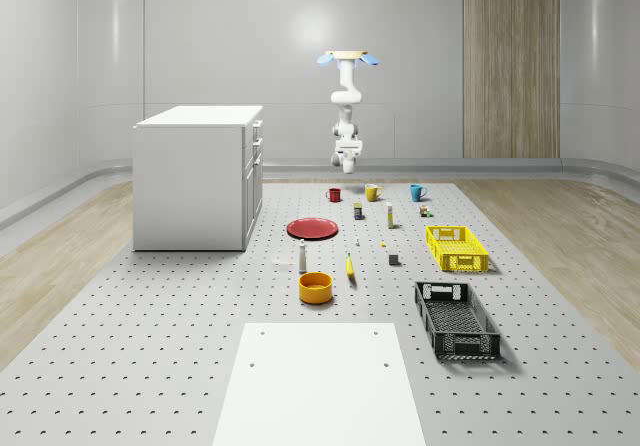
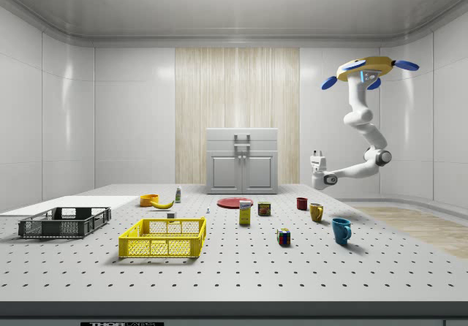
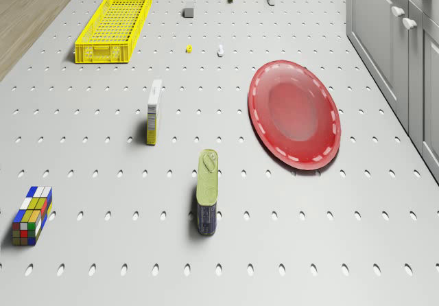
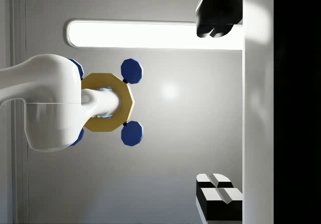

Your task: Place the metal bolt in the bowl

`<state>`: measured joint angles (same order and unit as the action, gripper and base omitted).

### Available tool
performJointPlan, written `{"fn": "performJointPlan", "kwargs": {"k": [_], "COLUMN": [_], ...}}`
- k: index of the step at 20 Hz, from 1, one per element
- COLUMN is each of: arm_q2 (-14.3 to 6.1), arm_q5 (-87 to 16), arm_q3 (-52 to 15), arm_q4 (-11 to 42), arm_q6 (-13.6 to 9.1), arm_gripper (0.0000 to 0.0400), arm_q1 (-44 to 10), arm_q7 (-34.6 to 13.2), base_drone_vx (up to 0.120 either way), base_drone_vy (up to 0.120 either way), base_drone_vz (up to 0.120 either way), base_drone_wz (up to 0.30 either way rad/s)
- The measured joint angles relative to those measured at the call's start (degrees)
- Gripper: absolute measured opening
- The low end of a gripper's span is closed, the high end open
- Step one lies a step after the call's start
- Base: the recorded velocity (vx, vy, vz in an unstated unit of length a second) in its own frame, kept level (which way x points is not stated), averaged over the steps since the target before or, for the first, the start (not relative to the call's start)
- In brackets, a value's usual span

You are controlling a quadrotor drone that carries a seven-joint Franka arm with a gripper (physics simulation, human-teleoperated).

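The metal bolt (image 1: 357, 243) (image 3: 221, 50) is a tiny pale piece standing on the perforated table, between the red plate and a small yellow piece. The orange bowl (image 1: 315, 287) (image 2: 149, 199) sits nearer the table's front, beside a banana and a white bottle. The drone (image 1: 348, 58) (image 2: 369, 66) hovers high over the table's far end, above the mugs. Its arm hangs down and bends, carrying the gripper (image 1: 347, 161) (image 2: 317, 158) (image 4: 218, 108) well above the table, far from bolt and bowl. The gripper is open and empty, turned up towards the drone.
A white cabinet (image 1: 198, 176) stands at the whole-scene view's left. On the table lie a red plate (image 3: 295, 112), yellow basket (image 3: 114, 25), black basket (image 1: 456, 318), three mugs (image 1: 372, 193), a can (image 3: 208, 191), a box (image 3: 153, 112) and a Rubik's cube (image 3: 31, 215).
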<state>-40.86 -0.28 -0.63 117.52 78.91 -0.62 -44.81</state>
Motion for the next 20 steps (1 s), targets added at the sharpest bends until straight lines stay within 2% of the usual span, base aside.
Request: {"fn": "performJointPlan", "kwargs": {"k": [13, 20], "arm_q2": [-0.43, -0.93], "arm_q5": [-3.88, -13.64], "arm_q3": [-2.78, -9.68], "arm_q4": [0.51, 1.92], "arm_q6": [0.59, 1.09], "arm_gripper": [0.0400, 0.0400], "arm_q1": [-0.86, -3.02], "arm_q7": [-0.50, -1.83], "base_drone_vx": [0.120, 0.120], "base_drone_vy": [0.000, 0.000], "base_drone_vz": [0.000, 0.000], "base_drone_wz": [0.000, 0.000]}}
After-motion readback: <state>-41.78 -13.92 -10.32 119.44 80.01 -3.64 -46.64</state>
